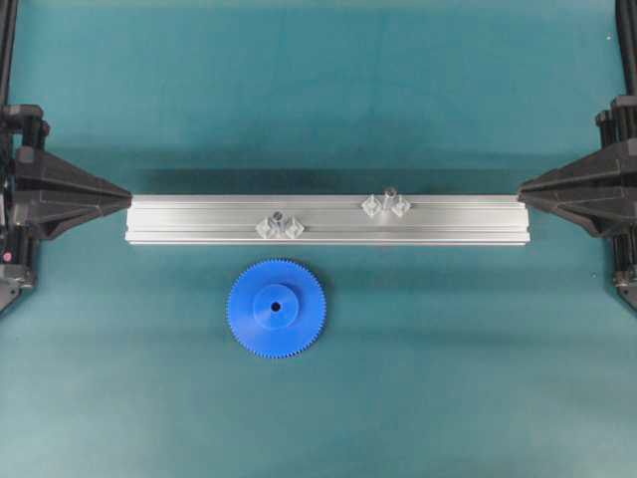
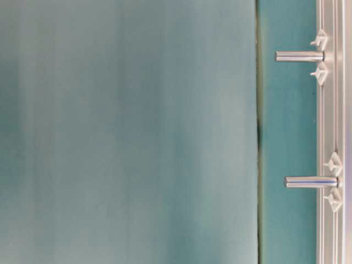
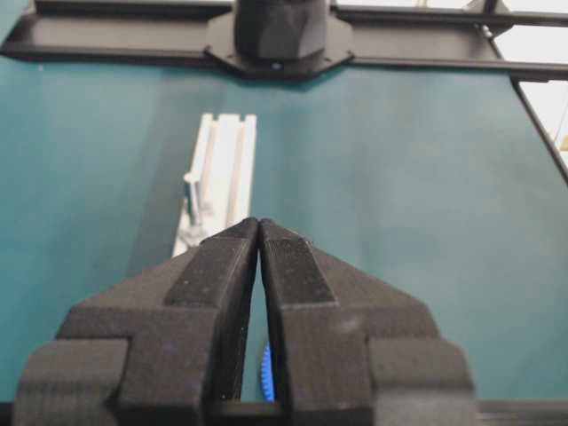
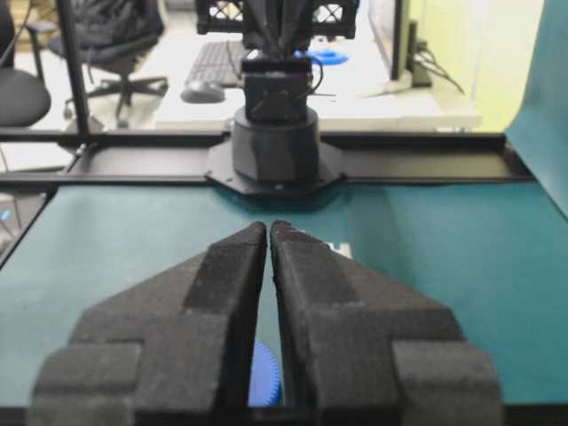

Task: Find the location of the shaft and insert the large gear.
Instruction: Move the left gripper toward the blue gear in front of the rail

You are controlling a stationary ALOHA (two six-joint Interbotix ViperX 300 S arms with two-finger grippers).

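The large gear (image 1: 276, 308), a bright blue toothed disc with a raised hub, lies flat on the teal mat in front of the aluminium rail (image 1: 199, 224). Two look-alike grey pins stand on the rail, each between clear diamond mounts: one left of centre (image 1: 280, 216), one right of centre (image 1: 390, 193). I cannot tell which is the shaft. My left gripper (image 1: 127, 198) is shut and empty at the rail's left end. My right gripper (image 1: 522, 188) is shut and empty at the right end. Each wrist view shows a sliver of the gear (image 3: 266, 377) (image 4: 264, 373) behind the closed fingers.
Both arm bases and black frame bars sit at the far edges of the mat (image 1: 318, 90). The table-level view shows both pins (image 2: 300, 56) (image 2: 311, 182) jutting from the rail (image 2: 330, 132). An office desk and chair lie beyond the table in the right wrist view.
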